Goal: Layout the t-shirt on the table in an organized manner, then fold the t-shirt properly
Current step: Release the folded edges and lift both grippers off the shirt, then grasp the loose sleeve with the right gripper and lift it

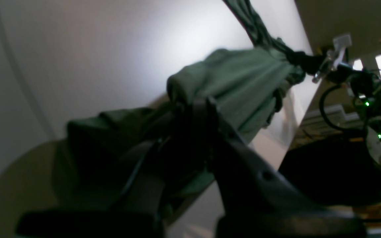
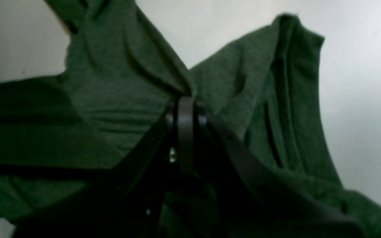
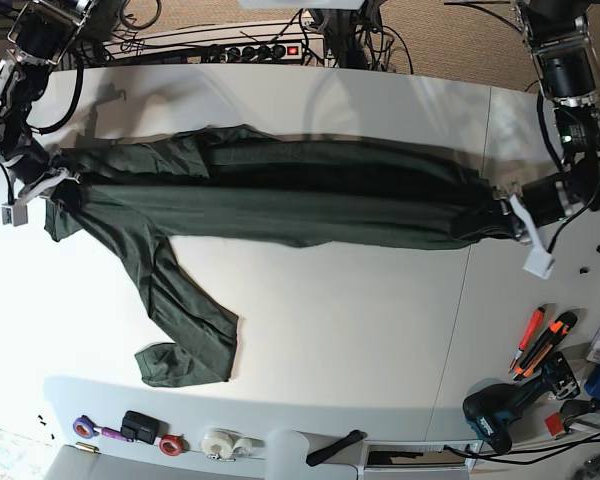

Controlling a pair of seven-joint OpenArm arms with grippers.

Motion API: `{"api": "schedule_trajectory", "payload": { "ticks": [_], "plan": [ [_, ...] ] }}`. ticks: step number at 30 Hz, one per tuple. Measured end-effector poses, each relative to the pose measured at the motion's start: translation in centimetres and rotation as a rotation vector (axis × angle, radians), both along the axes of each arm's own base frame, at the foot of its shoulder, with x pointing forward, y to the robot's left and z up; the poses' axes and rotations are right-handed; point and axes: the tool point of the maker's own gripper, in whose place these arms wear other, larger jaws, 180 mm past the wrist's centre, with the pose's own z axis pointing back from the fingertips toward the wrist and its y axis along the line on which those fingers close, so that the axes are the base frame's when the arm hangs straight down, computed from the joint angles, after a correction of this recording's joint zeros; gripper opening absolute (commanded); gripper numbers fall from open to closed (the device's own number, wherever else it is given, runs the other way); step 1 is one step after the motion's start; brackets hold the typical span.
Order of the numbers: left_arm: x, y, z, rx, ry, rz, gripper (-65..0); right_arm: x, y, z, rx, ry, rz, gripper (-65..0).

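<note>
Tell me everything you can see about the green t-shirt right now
The t-shirt is dark heathered green, thin soft fabric, bunched into a long creased band stretched across the white table. The right gripper is shut on one end, the left gripper on the other. One part trails down from the band toward the near table edge, lying flat with a folded tip. The wrist views show fabric gathered into pleats at each pinch. No neck label shows.

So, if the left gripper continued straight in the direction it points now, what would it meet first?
The left gripper is shut on the t-shirt and points along the stretched cloth toward the right gripper. It would probably meet the shirt's own fabric first, then the table if angled down; depth is unclear.
</note>
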Motion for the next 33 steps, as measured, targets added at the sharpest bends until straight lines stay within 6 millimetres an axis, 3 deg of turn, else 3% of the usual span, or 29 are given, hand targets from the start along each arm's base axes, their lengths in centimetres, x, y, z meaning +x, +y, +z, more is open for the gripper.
{"api": "schedule_trajectory", "payload": {
  "ticks": [5,6,8,10,15,25,30,33],
  "plan": [
    [-0.9,0.1,-0.8,-0.002,0.026,0.008,-65.0,0.0,0.5,-0.3,0.013,0.002,0.0,-65.0],
    [-1.1,0.1,-1.1,0.002,0.034,0.006,-60.2,-0.1,0.5,-0.5,0.013,0.01,0.002,-65.0],
    [-1.4,0.1,-1.6,0.018,0.049,0.001,-43.7,-0.2,0.5,-0.5,0.012,0.015,0.003,-48.3],
    [-1.2,0.1,-1.4,0.014,0.042,0.007,-35.0,-0.1,0.5,-0.5,0.012,0.012,0.002,-41.2],
    [-1.0,0.1,-1.2,0.005,0.033,0.014,-34.5,1.8,-0.1,1.8,0.006,-0.128,-0.031,-41.2],
    [1.8,2.3,2.7,-0.003,-0.078,0.054,-34.5,9.6,-0.5,9.6,-0.08,-0.337,-0.037,-39.8],
    [2.8,3.1,3.9,-0.007,-0.116,0.081,-34.5,14.4,1.4,11.4,-0.143,-0.421,-0.025,-38.8],
    [2.9,3.1,4.0,-0.006,-0.118,0.081,-34.5,17.5,3.4,9.5,-0.138,-0.379,-0.006,-38.6]
  ]
}}
